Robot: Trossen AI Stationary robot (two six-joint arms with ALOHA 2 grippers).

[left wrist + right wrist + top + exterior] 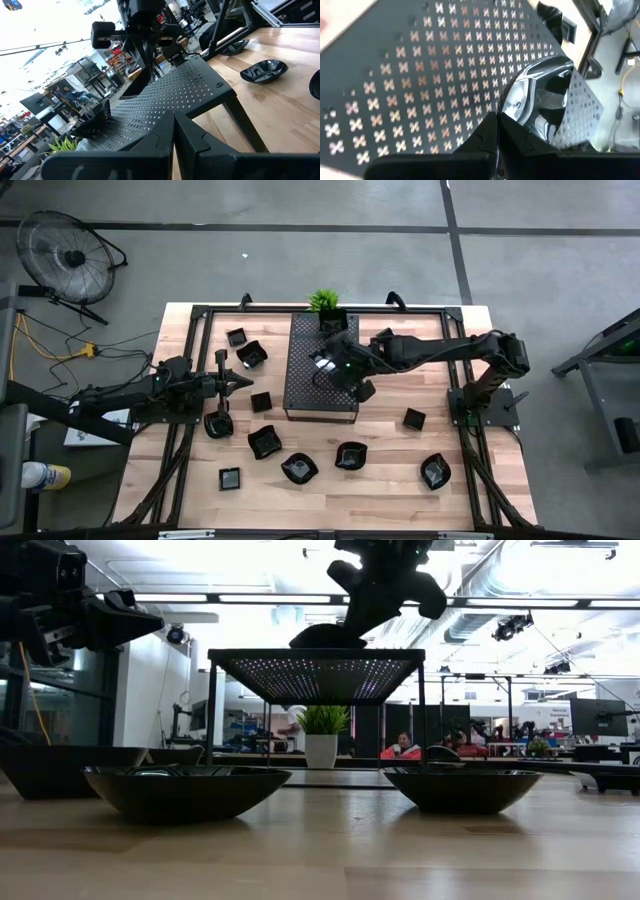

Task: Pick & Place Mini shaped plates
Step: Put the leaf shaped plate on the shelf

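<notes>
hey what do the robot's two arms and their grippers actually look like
Both are dark, near-black jointed arms built of slim tube sections with chunky joints. The left gripper ends in two thin tapering black fingers. The right gripper has a blocky black wrist with small lit spots on it. In the wrist views, the fingers look flat, matte and angular.

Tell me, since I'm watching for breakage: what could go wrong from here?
1. The right gripper, shut, sits at the rim of a glossy plate on the raised tray; a nudge could slide it toward an edge.
2. The left gripper, shut, hangs beside the tray near a small square plate; a low sweep might knock it.
</notes>
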